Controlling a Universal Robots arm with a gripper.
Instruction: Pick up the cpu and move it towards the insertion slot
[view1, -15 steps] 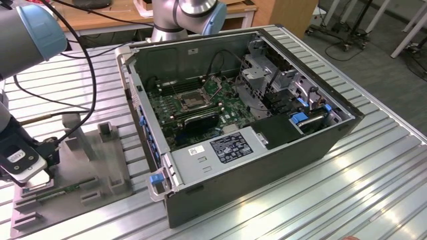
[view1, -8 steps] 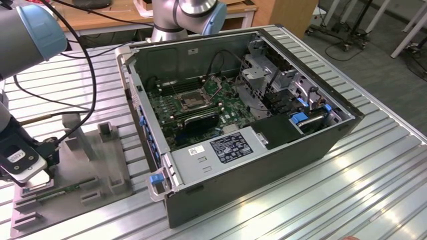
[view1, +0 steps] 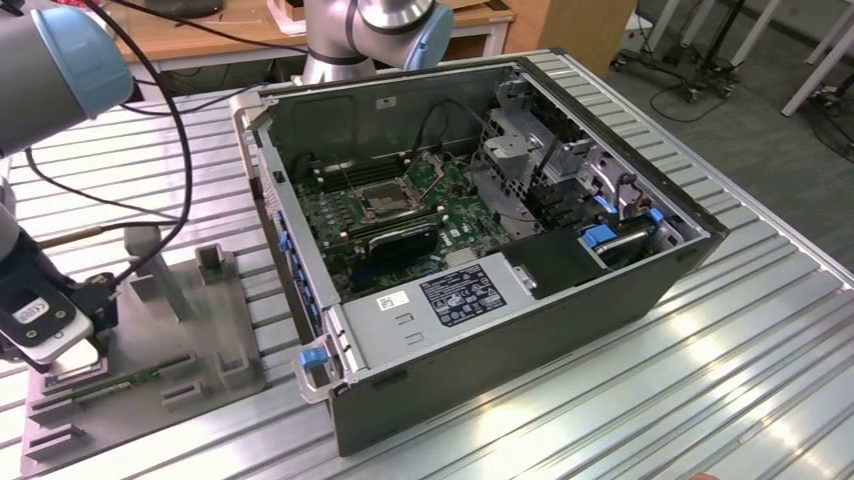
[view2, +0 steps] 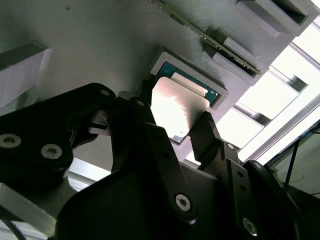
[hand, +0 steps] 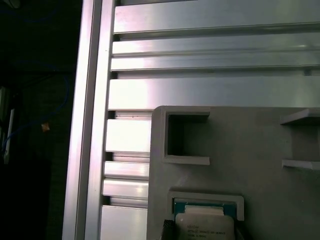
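Second wrist view shows the gripper (view2: 175, 112) low over the cpu (view2: 181, 99), which lies flat in a square recess of the grey tray (view2: 90, 45), straight beneath the hand. Whether it is clamped on the chip, I cannot tell. In the exterior view the insertion slot (view1: 384, 203) sits well apart, toward the exterior view's right, inside the open computer case (view1: 534, 330).

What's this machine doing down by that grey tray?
A robot arm's gripper is lowered over the small, square, silver-faced cpu chip, which sits in a square recess of the grey plastic tray. The chip has not left the tray. The shiny metal-framed insertion slot, on the green circuit board, lies apart inside the open black computer case.
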